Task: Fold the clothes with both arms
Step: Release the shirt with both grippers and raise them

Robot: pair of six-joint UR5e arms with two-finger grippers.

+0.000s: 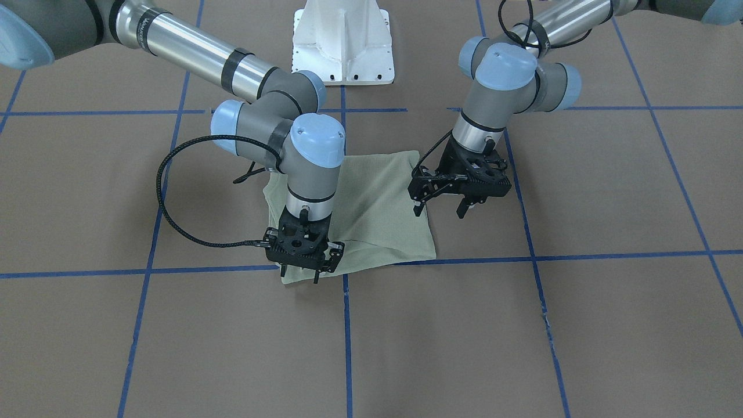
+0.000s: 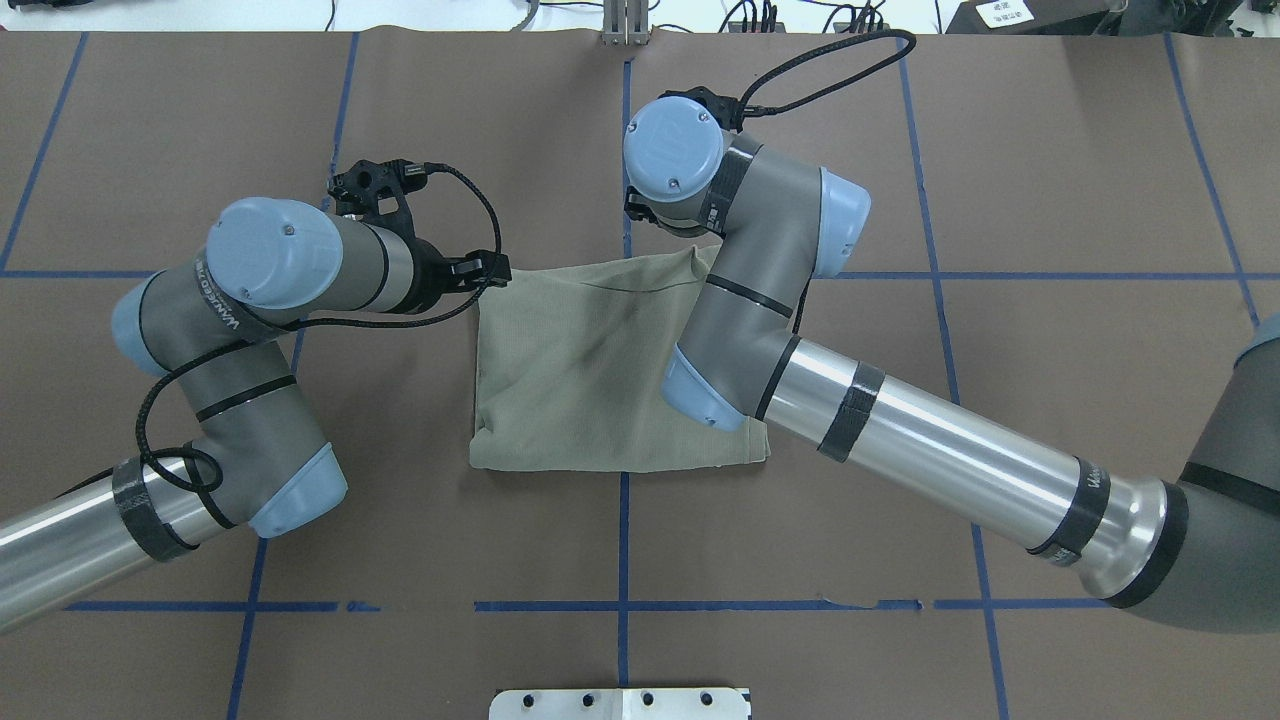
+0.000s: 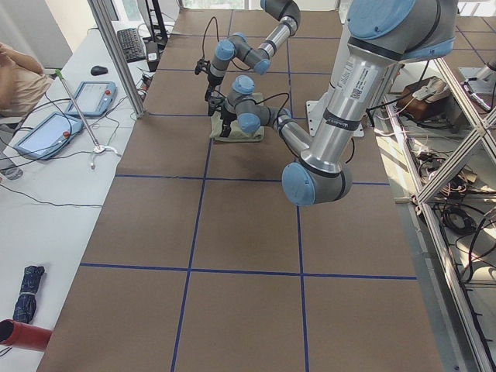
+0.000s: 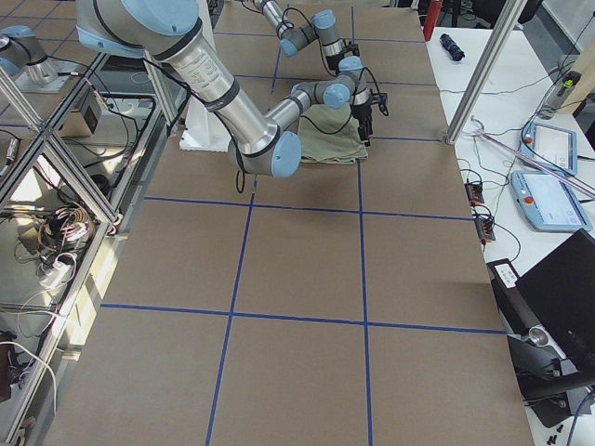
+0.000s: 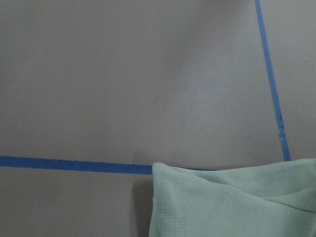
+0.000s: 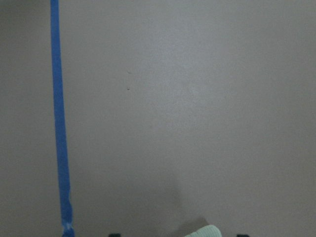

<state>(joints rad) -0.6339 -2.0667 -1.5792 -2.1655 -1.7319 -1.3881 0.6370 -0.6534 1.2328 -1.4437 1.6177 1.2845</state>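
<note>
Pale sage-green knit shirt lies folded on the brown table. Black left gripper hangs wide open beside its left edge, and black right gripper is spread wide over its far right corner.

The pale sage-green knit shirt lies folded into a flat, roughly square pad at the centre of the worktop, with its edges a little uneven. Seen from overhead, the left arm reaches in from 8 o'clock. The left hand hangs at the shirt's 10 o'clock side with its fingers spread. The right arm crosses in from 4 o'clock. The right hand points down at the 1 o'clock corner, its fingers apart.
</note>
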